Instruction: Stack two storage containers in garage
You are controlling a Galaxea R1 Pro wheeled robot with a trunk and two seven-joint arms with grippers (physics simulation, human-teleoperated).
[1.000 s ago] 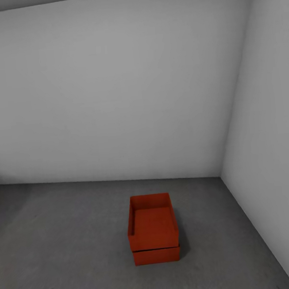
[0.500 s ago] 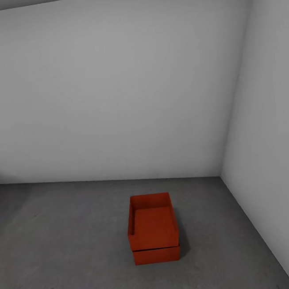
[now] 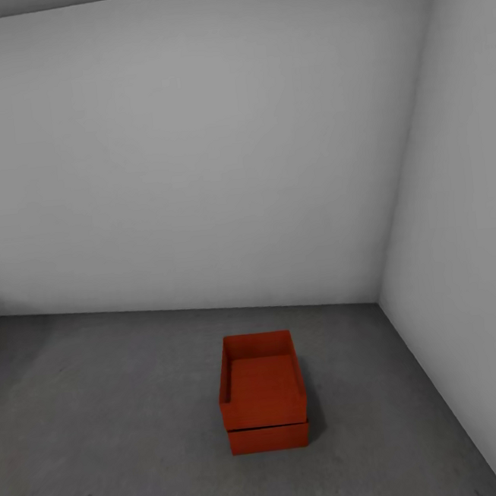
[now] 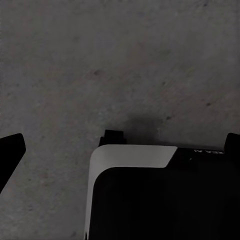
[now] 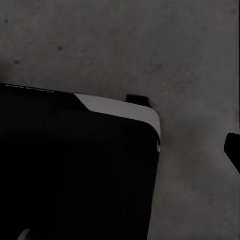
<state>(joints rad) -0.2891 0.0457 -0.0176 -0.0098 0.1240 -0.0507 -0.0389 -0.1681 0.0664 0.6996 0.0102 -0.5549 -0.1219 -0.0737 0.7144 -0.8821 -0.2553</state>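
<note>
Storage containers first: you have both of them in the garage, one orange-red bin (image 3: 268,436) flat on the dark grey concrete floor (image 3: 107,431) and the other orange-red bin (image 3: 261,384) sitting on top of it. From your head camera the stack stands a little right of centre, near the corner where the pale grey back wall (image 3: 191,147) meets the right-hand wall (image 3: 463,256), but clear of both. The top bin is upright with its open side up, and you can see its flat inner bottom and thin walls; it looks slightly offset from the lower one, whose front face shows as a narrow band beneath it. A soft shadow lies on the floor along the right side of the stack. Your left wrist camera looks straight down at mottled concrete, with a dark fingertip (image 4: 10,155) at one edge of the picture and another dark tip (image 4: 232,145) at the opposite edge, so the left claw is spread wide and holds nothing; a black body with a pale rounded rim (image 4: 135,156) lies below it. Your right wrist camera shows the same grey concrete, a similar black body with a pale rim (image 5: 125,107), and just one dark fingertip (image 5: 234,150) at the picture's edge, so you cannot tell how the right claw stands.
</note>
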